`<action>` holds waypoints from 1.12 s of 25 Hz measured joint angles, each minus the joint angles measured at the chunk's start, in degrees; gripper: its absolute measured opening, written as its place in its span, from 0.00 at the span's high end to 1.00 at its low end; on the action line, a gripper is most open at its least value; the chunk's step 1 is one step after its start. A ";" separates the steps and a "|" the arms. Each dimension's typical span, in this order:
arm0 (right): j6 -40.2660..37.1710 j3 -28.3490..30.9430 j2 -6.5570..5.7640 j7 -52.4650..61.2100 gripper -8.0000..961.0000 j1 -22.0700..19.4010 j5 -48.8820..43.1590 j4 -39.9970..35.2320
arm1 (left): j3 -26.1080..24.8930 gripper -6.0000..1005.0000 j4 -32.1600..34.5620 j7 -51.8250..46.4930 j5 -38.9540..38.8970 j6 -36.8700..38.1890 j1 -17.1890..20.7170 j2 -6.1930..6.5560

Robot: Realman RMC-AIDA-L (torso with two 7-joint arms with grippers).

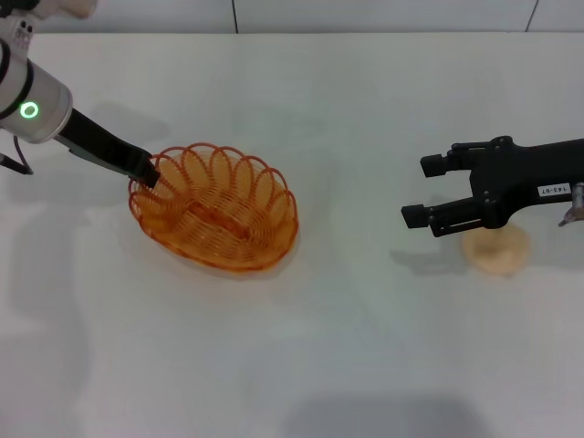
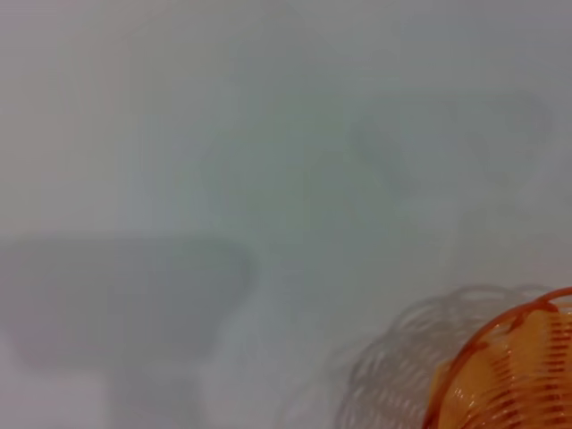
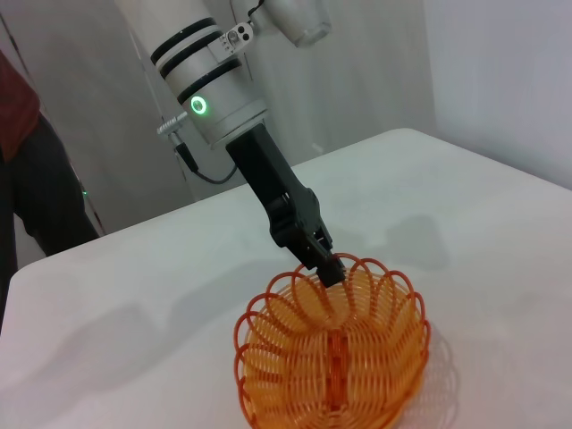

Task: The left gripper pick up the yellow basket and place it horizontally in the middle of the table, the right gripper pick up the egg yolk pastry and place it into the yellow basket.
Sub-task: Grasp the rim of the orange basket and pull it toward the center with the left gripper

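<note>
The yellow basket [image 1: 219,219] is left of the middle of the white table [image 1: 328,365], its opening facing up. My left gripper [image 1: 146,173] reaches down from the far left and is closing on the basket's left rim. The right wrist view shows the same gripper at the looped rim of the basket [image 3: 335,357]. A part of the basket [image 2: 518,375] shows in the left wrist view. My right gripper [image 1: 424,190] hovers open at the right, fingers pointing left. The egg yolk pastry [image 1: 497,251] lies on the table just below it, partly covered by it.
The table's far edge meets a grey wall at the back. A person in dark red [image 3: 18,107] stands beyond the table in the right wrist view. Bare white table lies between the basket and the pastry.
</note>
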 joint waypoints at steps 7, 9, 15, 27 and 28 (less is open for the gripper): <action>0.00 0.00 0.00 0.00 0.09 -0.10 0.00 0.00 | -0.11 0.89 0.03 -0.03 -0.22 0.54 0.00 0.35; 0.00 0.00 0.00 0.00 0.09 -0.15 0.00 -0.04 | -0.09 0.89 0.25 -0.04 -0.24 0.99 -0.02 0.43; 0.03 0.00 0.00 0.00 0.09 -0.25 0.02 -0.13 | -1.63 0.91 0.78 -0.06 -1.23 3.73 -1.18 0.88; -0.40 0.78 -0.06 -0.42 0.09 -0.25 0.83 -0.11 | -5.48 0.92 1.62 -5.61 -6.39 8.74 -1.58 2.43; -0.41 0.79 -0.07 -0.42 0.09 -0.25 0.84 -0.11 | -5.50 0.92 1.60 -6.25 -6.92 8.87 -1.58 2.43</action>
